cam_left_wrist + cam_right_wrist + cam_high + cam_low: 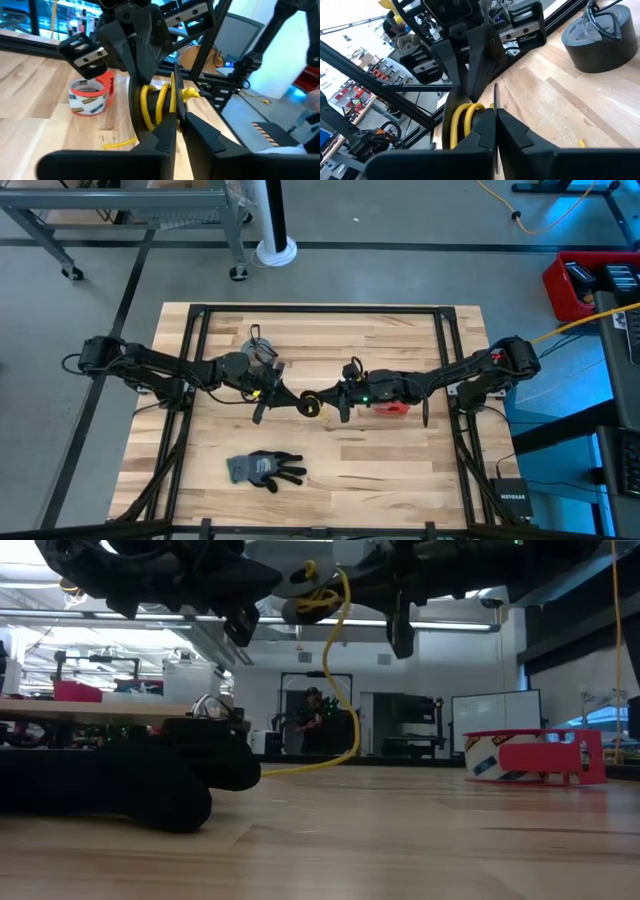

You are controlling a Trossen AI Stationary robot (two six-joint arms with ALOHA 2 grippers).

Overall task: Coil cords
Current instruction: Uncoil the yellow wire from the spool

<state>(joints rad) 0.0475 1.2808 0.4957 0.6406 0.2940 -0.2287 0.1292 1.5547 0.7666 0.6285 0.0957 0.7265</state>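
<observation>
Above the middle of the wooden surface (330, 450), the yellow cord (311, 404) hangs in the air wound on a black spool, held between the two arms, which reach in from opposite sides and meet at the centre. In the low view a single yellow strand drops from the spool in a long curve down to the boards. The right pincer (496, 117) has its fingers drawn together on the spool, which shows just beyond the fingertips in its wrist view. The left pincer (179, 117) comes at the same spool from the other side, its fingers close around the coil; whether they truly clamp it or stand slightly apart I cannot tell. Both arms stretch out well above the boards and nearly level, elbows out toward the edges of the surface. This cord is not the only one that can be made out. Around it lie two tape rolls: a grey tape roll (258, 343) behind the left arm, with a thin dark loop resting on top, and a red tape roll (392, 406) just beneath the right arm. One dark glove (264, 469) lies flat near the front edge, well apart from the rest.
</observation>
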